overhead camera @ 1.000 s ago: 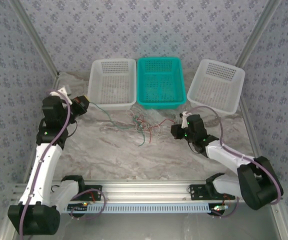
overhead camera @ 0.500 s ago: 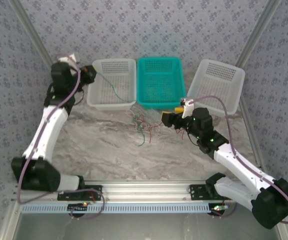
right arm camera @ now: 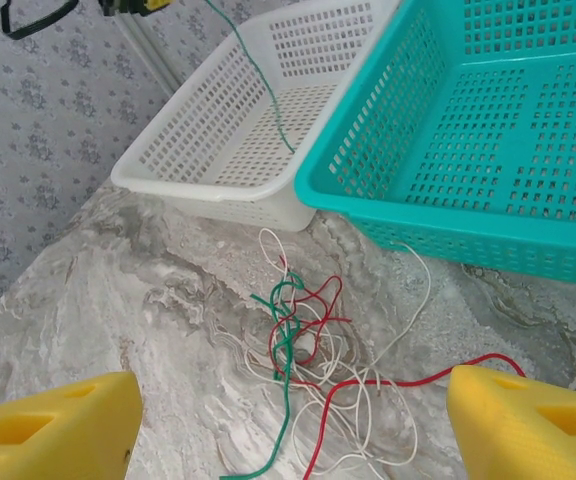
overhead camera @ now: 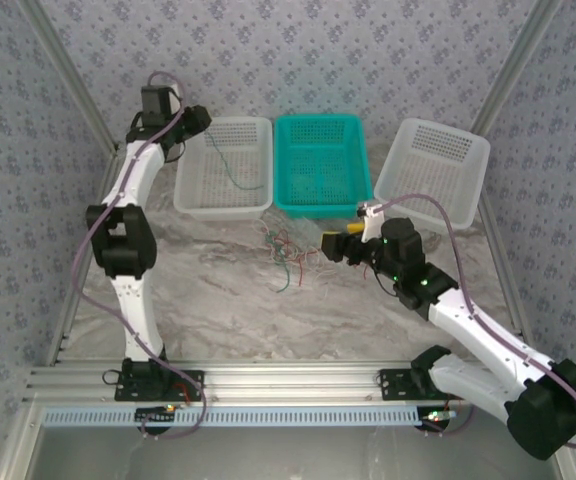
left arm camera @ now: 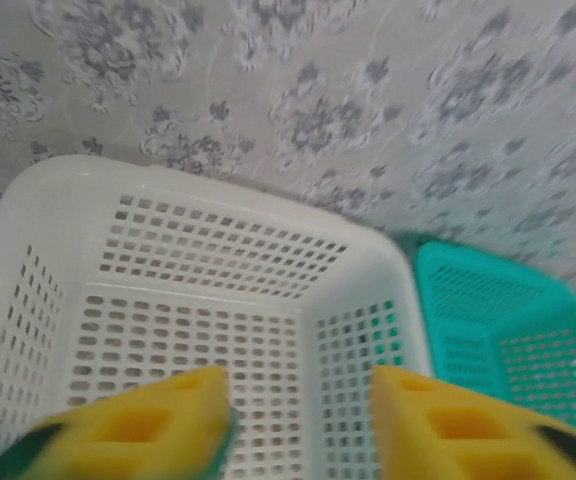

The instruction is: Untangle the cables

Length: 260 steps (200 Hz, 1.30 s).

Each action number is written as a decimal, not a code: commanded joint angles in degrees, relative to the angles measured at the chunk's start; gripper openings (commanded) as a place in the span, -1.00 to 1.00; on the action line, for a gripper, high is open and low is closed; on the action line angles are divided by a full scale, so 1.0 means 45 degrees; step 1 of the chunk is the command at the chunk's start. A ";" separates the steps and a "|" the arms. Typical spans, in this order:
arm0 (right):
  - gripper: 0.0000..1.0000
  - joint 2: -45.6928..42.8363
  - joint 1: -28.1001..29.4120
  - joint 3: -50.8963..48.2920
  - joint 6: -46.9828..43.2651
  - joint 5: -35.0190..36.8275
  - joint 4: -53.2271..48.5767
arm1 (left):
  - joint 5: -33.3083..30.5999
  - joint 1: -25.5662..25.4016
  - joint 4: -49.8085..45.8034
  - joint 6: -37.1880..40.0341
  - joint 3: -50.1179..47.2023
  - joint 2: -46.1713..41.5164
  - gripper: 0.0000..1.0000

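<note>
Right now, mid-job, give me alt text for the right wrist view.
A loose tangle of red, green and white cables lies on the marble table, just ahead of two yellow fingers spread wide at the bottom corners. Behind it stand a white basket, with one green cable running down into it, and a teal basket.

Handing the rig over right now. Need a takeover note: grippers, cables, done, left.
Left gripper: open, above the left white basket.
Right gripper: open, holding nothing, over the tangle on the table.
Cables: one green wire runs down into the left white basket; red, green and whitish wires lie knotted in front of the teal basket.
Done: one green wire separated out.
Left: pull the rest apart, probably one wire at a time.
</note>
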 commanded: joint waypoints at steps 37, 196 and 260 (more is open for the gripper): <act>0.65 -0.0022 0.0142 0.0407 0.0088 0.0447 -0.0491 | -0.0977 -0.0888 -0.3643 0.1859 0.2738 -0.1080 0.80; 0.10 1.0012 0.3029 0.6237 -0.0516 0.1782 -0.2046 | -0.2186 -0.5597 -0.0475 -0.0142 -1.5283 -1.6927 0.70; 0.09 1.3422 0.2823 0.7768 -0.0945 0.1785 -0.2162 | -0.2296 -0.5637 -0.0551 -0.0503 -1.6731 -1.7194 0.70</act>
